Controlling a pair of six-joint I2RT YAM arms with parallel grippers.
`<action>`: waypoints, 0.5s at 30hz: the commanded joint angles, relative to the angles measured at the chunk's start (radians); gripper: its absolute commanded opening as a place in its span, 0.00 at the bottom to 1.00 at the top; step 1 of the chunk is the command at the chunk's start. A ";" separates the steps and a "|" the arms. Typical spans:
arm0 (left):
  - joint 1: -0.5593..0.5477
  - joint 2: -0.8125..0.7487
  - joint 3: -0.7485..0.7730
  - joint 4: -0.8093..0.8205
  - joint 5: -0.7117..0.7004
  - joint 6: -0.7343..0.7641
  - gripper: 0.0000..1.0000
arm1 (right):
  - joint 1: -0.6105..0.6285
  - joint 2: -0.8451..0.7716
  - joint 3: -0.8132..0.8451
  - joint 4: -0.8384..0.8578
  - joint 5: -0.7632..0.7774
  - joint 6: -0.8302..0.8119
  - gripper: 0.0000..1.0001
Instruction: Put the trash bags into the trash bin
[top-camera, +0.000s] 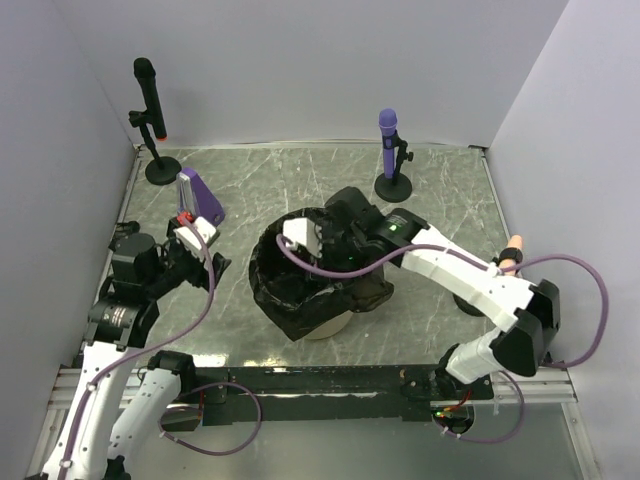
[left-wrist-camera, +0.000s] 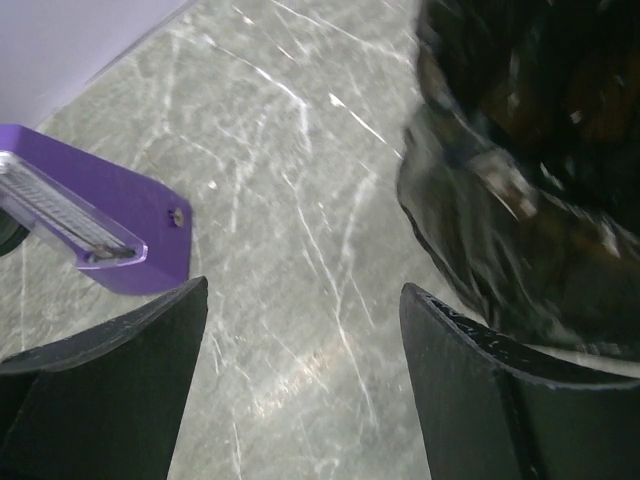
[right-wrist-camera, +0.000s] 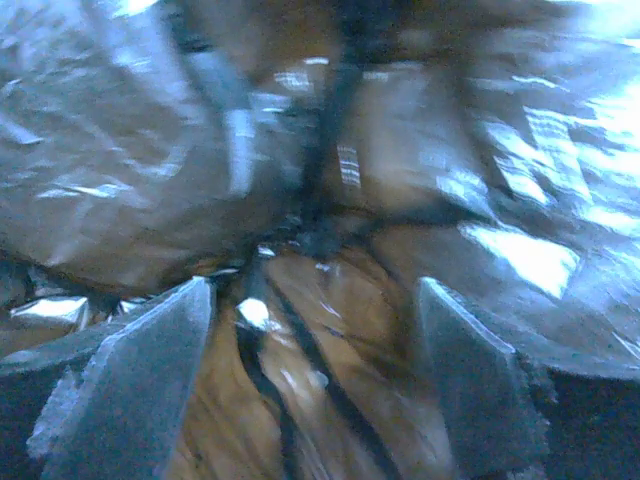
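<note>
Right claw (right-wrist-camera: 315, 295), jaws apart, hovers over the trash bag (right-wrist-camera: 130, 170) draped in the trash bin (top-camera: 328, 325).

Glossy black trash bag (top-camera: 285, 288) draped over tan trash bin (top-camera: 328, 323)

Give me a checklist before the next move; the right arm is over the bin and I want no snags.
1. Right pincer free of film: ok, open, nothing between its fingers.
2. Left pincer free: ok, open over bare table.
3. Bag fully inside bin: not ok, film hangs over the rim and down the outside.
4. Bin upright: ok, opening up, base down on the table.
5. Black mic stand and purple mic stand clear of both arms: ok, both stand at the back of the table.
</note>
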 joint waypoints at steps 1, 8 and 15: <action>0.006 0.037 0.059 0.177 -0.106 -0.137 0.85 | -0.058 -0.109 0.110 0.119 0.186 0.223 0.99; 0.021 0.160 0.163 0.292 -0.332 -0.234 0.97 | -0.140 -0.105 0.314 0.190 0.675 0.551 0.99; 0.035 0.339 0.364 0.372 -0.365 -0.303 0.97 | -0.181 -0.181 0.292 0.435 0.951 0.356 0.99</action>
